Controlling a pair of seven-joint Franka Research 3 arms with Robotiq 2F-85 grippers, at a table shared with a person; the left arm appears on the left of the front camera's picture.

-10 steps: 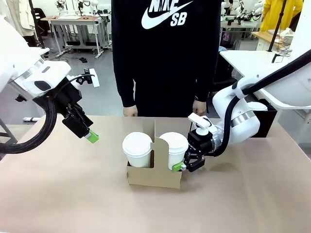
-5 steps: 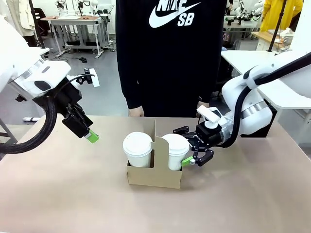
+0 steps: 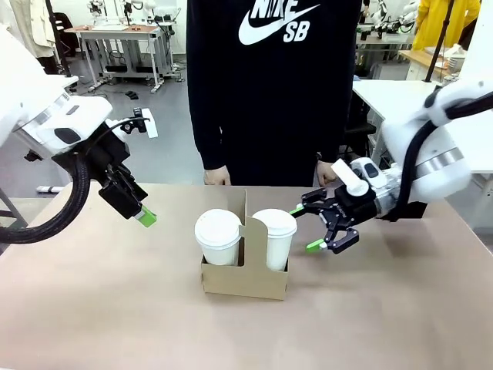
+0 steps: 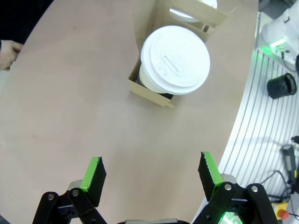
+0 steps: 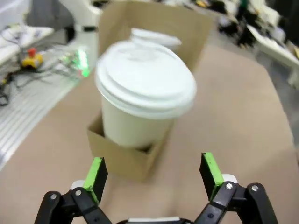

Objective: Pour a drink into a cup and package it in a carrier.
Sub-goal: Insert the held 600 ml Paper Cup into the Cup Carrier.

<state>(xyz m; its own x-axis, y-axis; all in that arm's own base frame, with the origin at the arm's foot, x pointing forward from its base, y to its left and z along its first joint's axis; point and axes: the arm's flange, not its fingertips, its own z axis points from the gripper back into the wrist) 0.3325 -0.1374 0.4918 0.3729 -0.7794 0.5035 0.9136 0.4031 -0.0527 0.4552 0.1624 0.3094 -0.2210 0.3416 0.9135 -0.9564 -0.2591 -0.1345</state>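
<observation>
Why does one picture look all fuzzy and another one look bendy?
Right wrist view: the cup and carrier are smeared with motion blur, and the background is soft. Left wrist view: sharp, but the wide lens curves the table edge. Front view: crisp, evenly lit, only faint shadows under the carrier.

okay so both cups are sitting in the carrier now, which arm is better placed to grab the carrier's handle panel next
Probably the right. Its open gripper hangs just beside the right cup, close to the carrier and its handle panel. The left gripper, also open, hovers farther away over bare table.
</observation>
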